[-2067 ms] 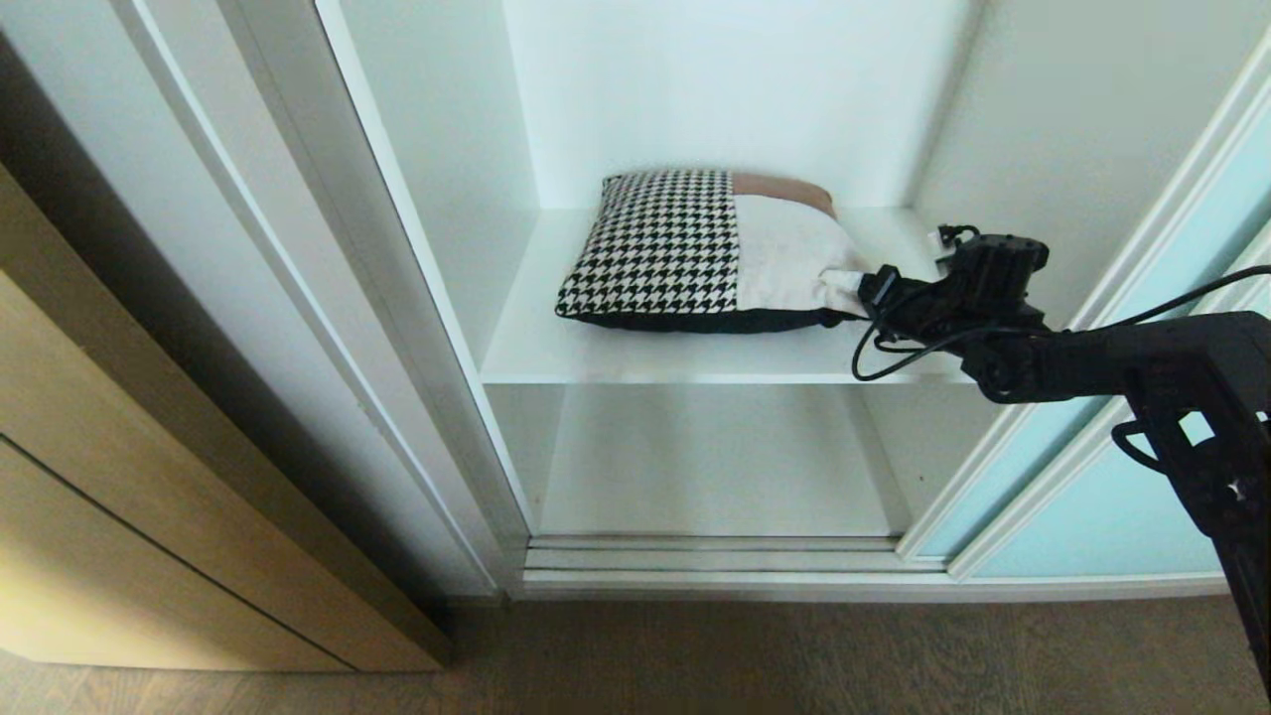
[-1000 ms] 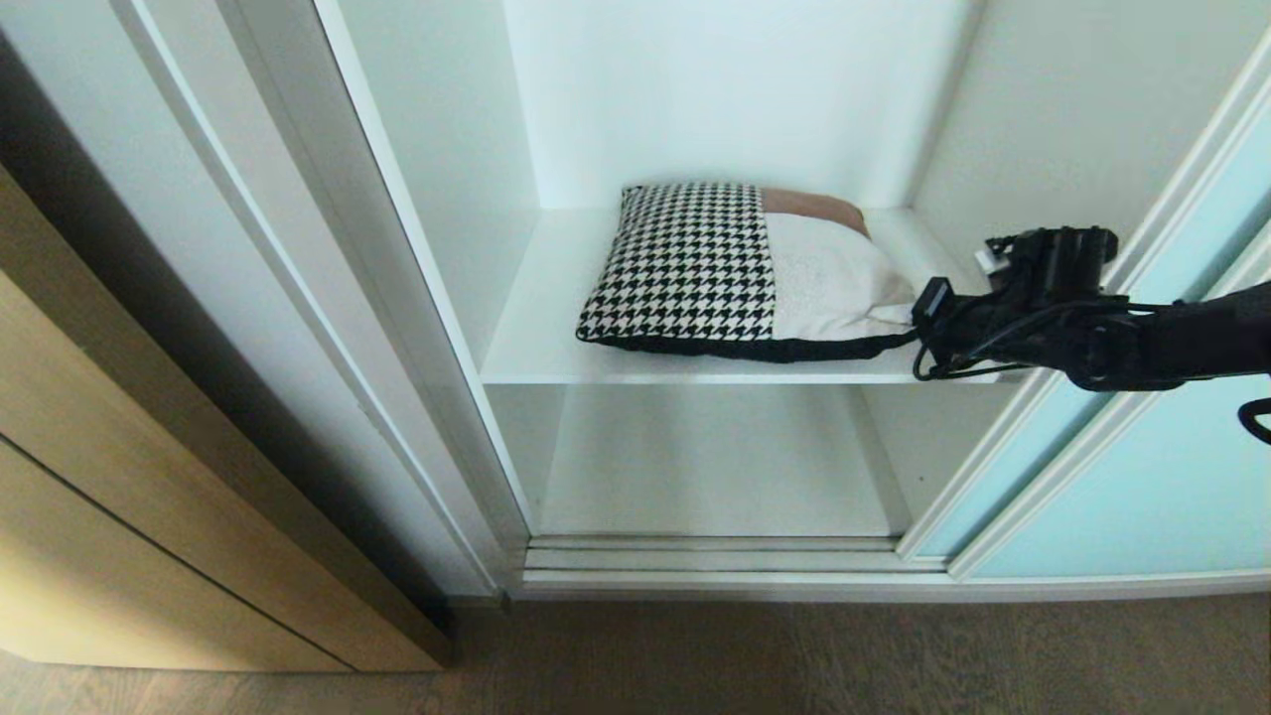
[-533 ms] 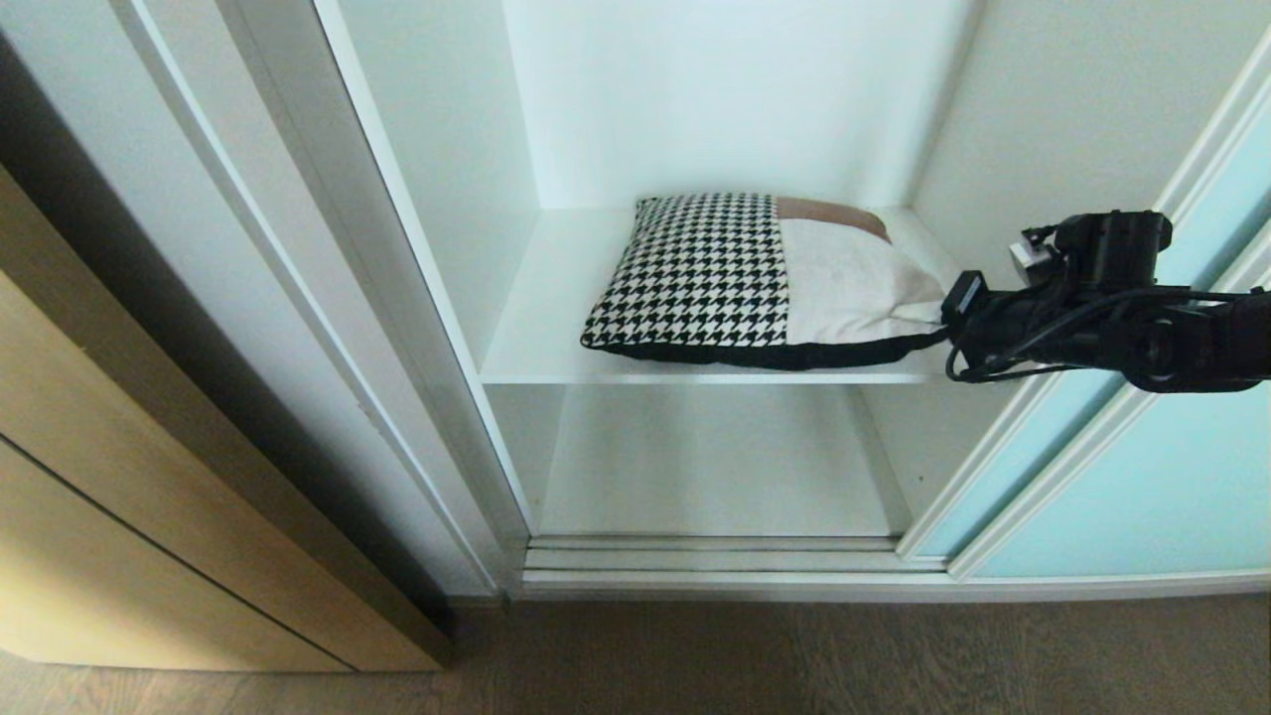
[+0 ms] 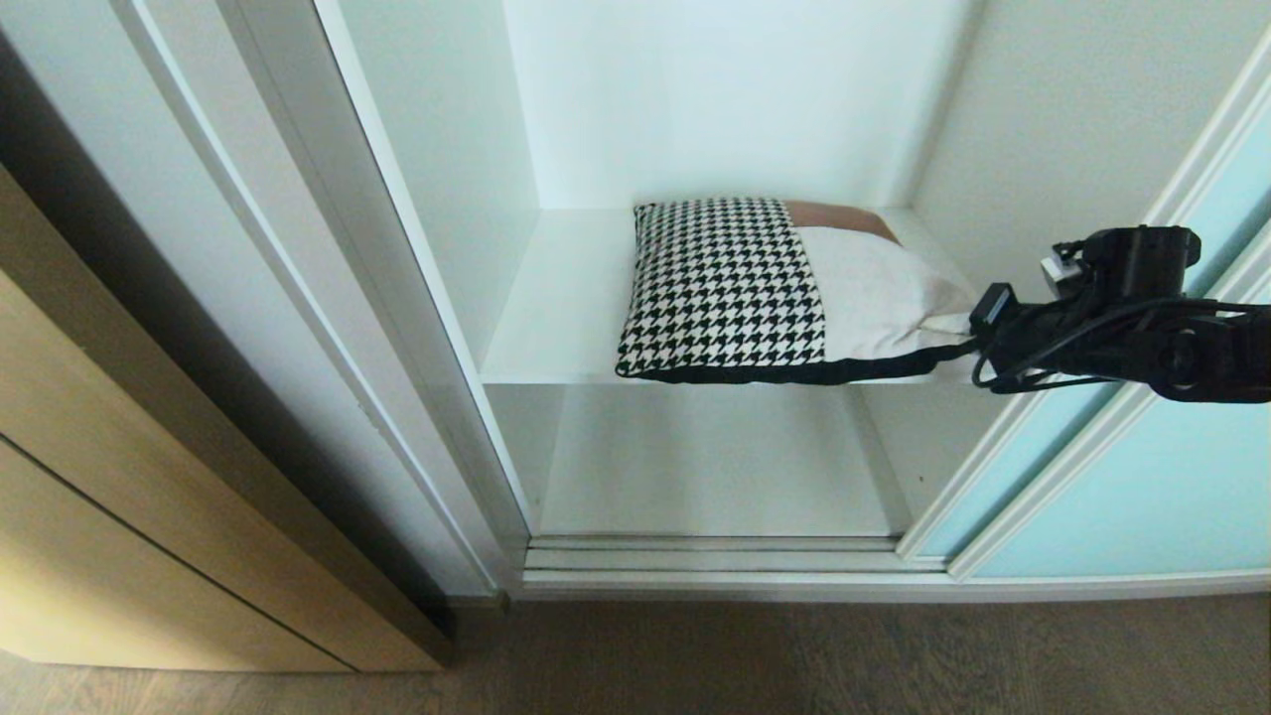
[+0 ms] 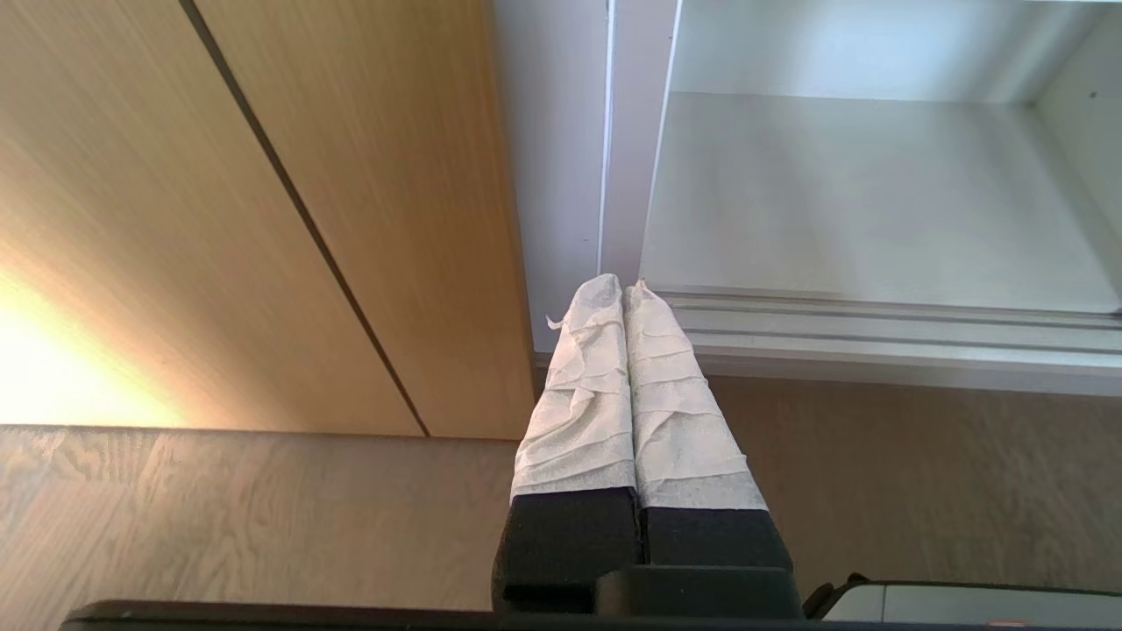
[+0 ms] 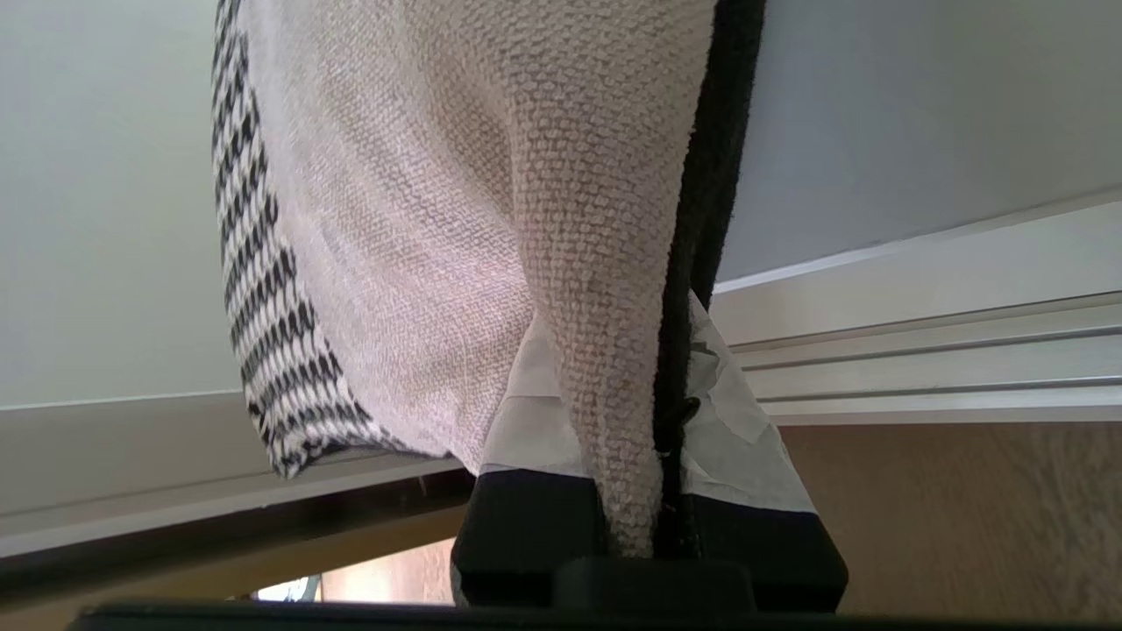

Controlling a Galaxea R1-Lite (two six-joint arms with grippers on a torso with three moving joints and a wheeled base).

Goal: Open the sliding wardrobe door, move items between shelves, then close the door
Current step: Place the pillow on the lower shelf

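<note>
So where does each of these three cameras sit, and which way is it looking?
Head view: on the head, facing forward and down into the white wardrobe; shows the right arm and right gripper pinching the square houndstooth-and-cream patchwork cushion on the white upper shelf.
Left wrist view: behind the shut left gripper, facing the white lower shelf and light wooden cabinet front.
Right wrist view: behind the fingers, facing the cushion.
Shared: cushion in head and right wrist views.

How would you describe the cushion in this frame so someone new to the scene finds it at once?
Look into the open white wardrobe, past the aqua glass sliding door on the right, to the upper white shelf. The cushion lies at its front edge, one corner pinched in the right gripper. Its houndstooth, cream and brown patches mark it out among the plain white boards.
</note>
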